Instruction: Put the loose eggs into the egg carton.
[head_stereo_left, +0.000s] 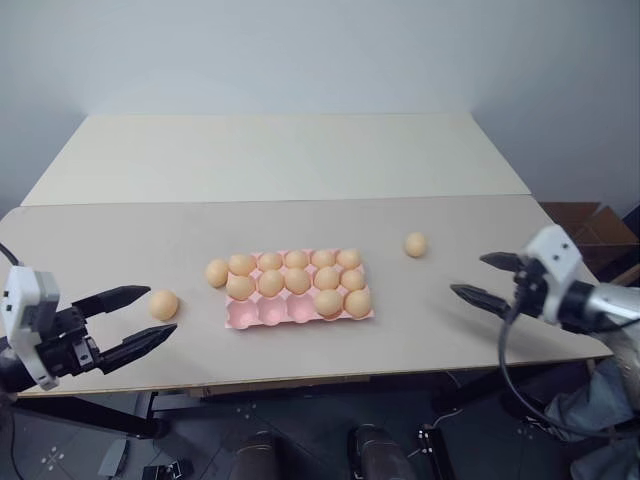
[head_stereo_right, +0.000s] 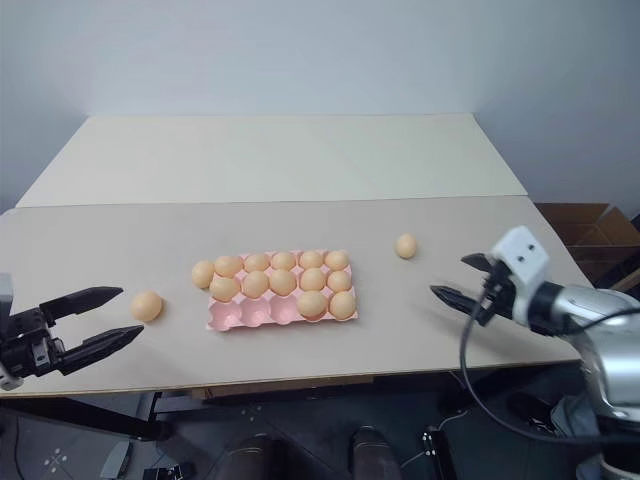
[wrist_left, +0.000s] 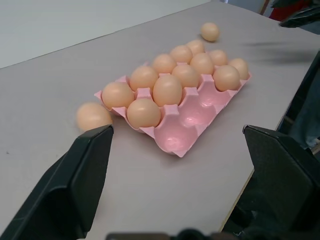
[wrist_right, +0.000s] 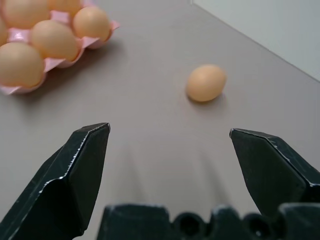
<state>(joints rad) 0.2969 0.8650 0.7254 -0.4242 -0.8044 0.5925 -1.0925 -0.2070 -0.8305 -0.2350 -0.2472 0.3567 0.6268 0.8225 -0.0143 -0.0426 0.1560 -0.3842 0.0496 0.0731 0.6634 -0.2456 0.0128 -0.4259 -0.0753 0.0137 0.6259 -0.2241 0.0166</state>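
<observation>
Just ahead of the left hand (head_stereo_left: 143, 318), fingers spread wide and holding nothing: one loose egg (head_stereo_left: 164, 304) on the tabletop (head_stereo_left: 120, 240), close beside the upper fingertip. Farther on from that hand: another loose egg (head_stereo_left: 217, 273), touching the near end of the egg carton (head_stereo_left: 262, 313). Carton flat on the tabletop, twelve eggs seated, three cups bare along the front row. Beyond the right hand (head_stereo_left: 482, 279), likewise spread and empty: a third loose egg (head_stereo_left: 416, 244), lying apart from the fingertips, between that hand and the carton's far end.
</observation>
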